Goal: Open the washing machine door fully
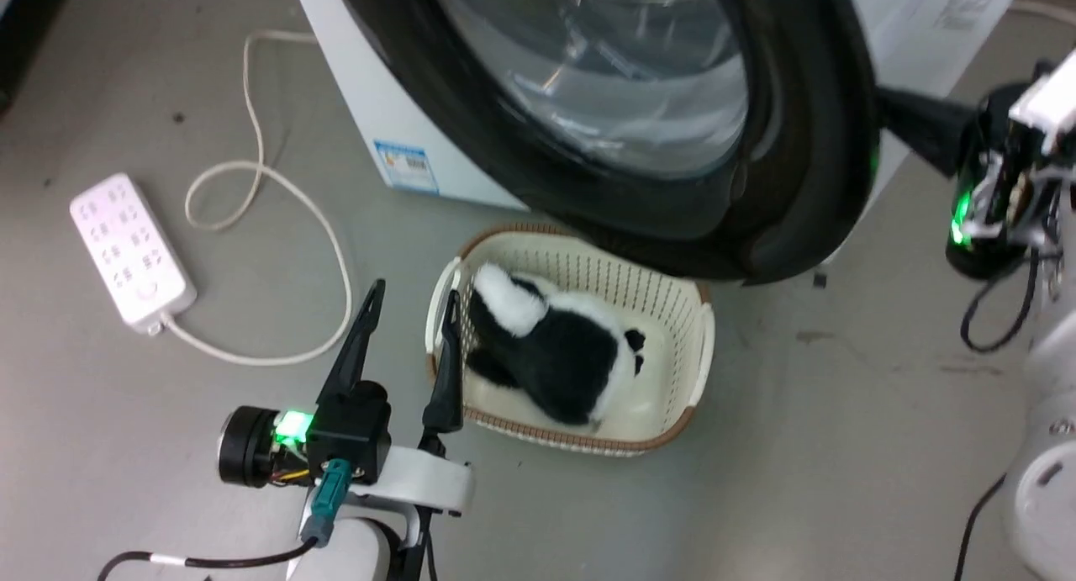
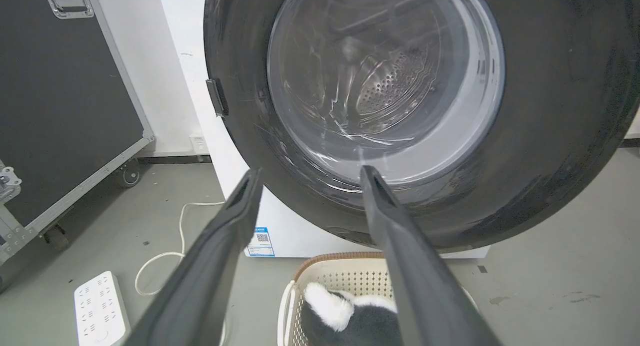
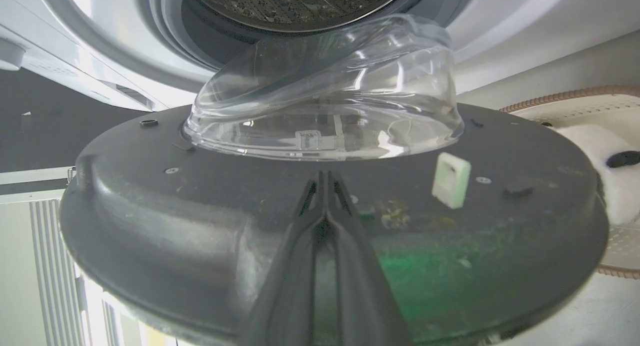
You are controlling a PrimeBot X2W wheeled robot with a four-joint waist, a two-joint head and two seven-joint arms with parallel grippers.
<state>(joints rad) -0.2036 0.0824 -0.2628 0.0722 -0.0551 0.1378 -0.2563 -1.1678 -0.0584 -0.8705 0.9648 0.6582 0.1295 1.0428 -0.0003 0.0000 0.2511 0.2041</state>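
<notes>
At the upper centre of the head view, the washing machine door (image 1: 622,102) stands ajar above a basket (image 1: 702,337). The right claw (image 3: 325,178), fingers pressed together, meets its inner face. At lower left, the left claw (image 1: 416,295) is spread apart and empty.

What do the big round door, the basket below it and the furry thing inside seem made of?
The washing machine door: black rim looks like glossy moulded plastic, scuffed; its clear bulging bowl could be glass or plastic. The basket: cream plastic, by its perforated walls, with a brown woven-look rim. The plush toy: soft black-and-white fuzzy fabric.
</notes>
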